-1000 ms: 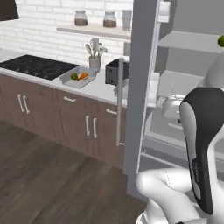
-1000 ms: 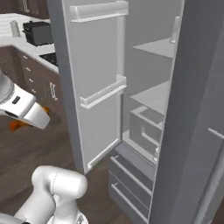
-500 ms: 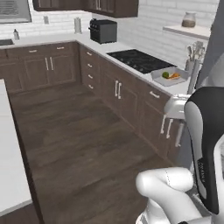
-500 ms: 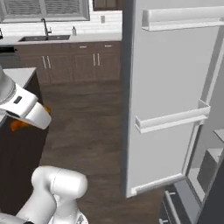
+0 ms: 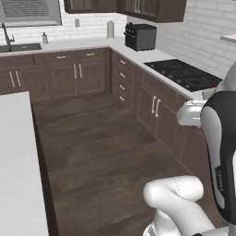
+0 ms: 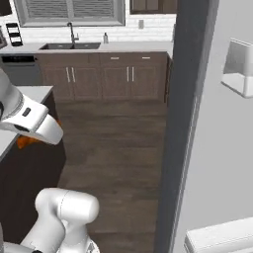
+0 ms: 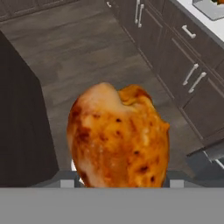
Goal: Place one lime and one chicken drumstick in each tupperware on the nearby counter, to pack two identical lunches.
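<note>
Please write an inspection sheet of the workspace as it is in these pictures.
Surface: pale grey counter over dark cabinets; a second pale top at the left.
Job's things: drumstick in the hand, above the wood floor.
Clutter: black oven, cooktop, sink with tap.
Grippers: hand shut on the drumstick.
Cables: nothing seen.
Surroundings: white brick wall, window, open fridge door.
</note>
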### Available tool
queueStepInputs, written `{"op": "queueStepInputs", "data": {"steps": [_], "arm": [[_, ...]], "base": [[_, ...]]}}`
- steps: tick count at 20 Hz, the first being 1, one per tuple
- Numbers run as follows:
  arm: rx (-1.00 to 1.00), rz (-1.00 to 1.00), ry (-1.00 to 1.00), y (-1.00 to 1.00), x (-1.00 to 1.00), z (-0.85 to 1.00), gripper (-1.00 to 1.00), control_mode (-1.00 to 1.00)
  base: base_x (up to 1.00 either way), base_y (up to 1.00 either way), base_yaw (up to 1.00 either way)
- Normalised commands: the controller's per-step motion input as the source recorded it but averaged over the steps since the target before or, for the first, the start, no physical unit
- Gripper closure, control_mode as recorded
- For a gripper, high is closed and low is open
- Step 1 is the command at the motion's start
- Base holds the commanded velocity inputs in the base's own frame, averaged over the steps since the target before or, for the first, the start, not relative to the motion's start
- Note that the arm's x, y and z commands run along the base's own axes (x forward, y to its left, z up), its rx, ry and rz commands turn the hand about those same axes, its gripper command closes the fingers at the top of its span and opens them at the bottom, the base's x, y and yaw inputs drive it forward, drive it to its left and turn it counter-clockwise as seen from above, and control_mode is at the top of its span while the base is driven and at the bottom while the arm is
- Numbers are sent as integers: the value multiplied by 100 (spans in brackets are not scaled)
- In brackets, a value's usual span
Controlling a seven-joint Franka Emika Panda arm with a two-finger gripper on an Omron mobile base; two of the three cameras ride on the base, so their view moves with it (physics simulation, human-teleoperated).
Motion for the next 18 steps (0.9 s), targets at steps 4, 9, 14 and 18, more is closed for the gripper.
{"op": "queueStepInputs", "data": {"steps": [4,9,14,18], "arm": [[0,0,0,0,0,0,100,100],[0,0,0,0,0,0,100,100],[0,0,0,0,0,0,100,100],[0,0,0,0,0,0,100,100]], "base": [[100,4,-20],[82,16,-50],[67,11,-63],[43,0,-73]]}}
